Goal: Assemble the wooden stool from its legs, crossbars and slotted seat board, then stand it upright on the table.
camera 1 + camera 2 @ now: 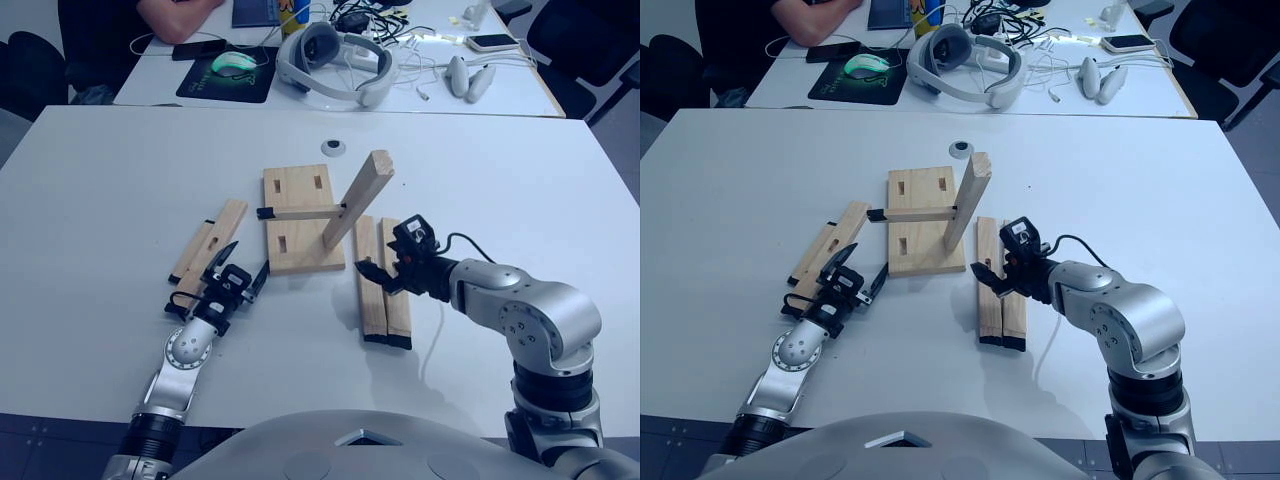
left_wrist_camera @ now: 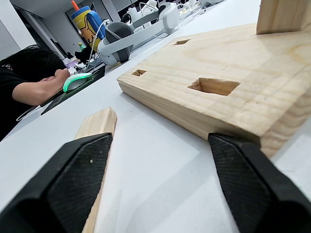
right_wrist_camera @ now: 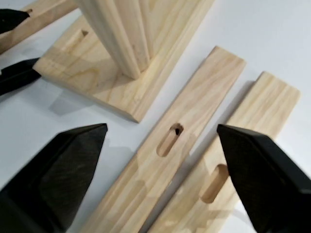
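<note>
Seat board (image 1: 296, 190) lies flat mid-table with one leg (image 1: 360, 195) stuck in it, leaning. Right gripper (image 1: 383, 275) hangs wide open over two loose legs (image 1: 372, 300) at its 4 o'clock, and left gripper (image 1: 248, 258) gapes at 8 o'clock.

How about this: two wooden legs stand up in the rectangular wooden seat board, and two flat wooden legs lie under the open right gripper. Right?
Not quite. The left eye view shows just one wooden leg standing in the rectangular wooden seat board. Two flat wooden legs do lie under the open right gripper.
</note>
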